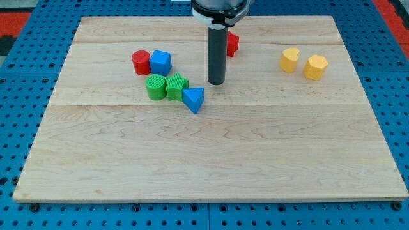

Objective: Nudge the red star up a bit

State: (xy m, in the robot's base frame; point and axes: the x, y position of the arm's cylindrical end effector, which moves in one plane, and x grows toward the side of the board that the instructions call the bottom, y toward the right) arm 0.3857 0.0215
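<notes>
Camera view: pale wooden board (211, 160) on a blue pegboard surface (19, 76). The rod (216, 54) comes down from the view's top, near the middle, and my tip (216, 83) rests on the board; it is a plain rod end, so there is nothing to open or close, and it has hold of nothing. The red star (232, 43) sits just behind the rod toward the view's top and slightly to the view's right; most of it is hidden by the rod, so its shape cannot be confirmed, nor whether the rod touches it. The tip lies below the red star in the view. To the view's left of the tip is a cluster: red cylinder (140, 62) touching the blue cube-like block (160, 62) on its right; below them the green cylinder (155, 87) touching the green star-like block (176, 85), with the blue triangular block (193, 99) against the latter's lower right. The tip is near the blue triangular block but apart from it. Well apart, at the view's upper right, stand a yellow heart-shaped block and a yellow hexagonal block (316, 66), close together.
</notes>
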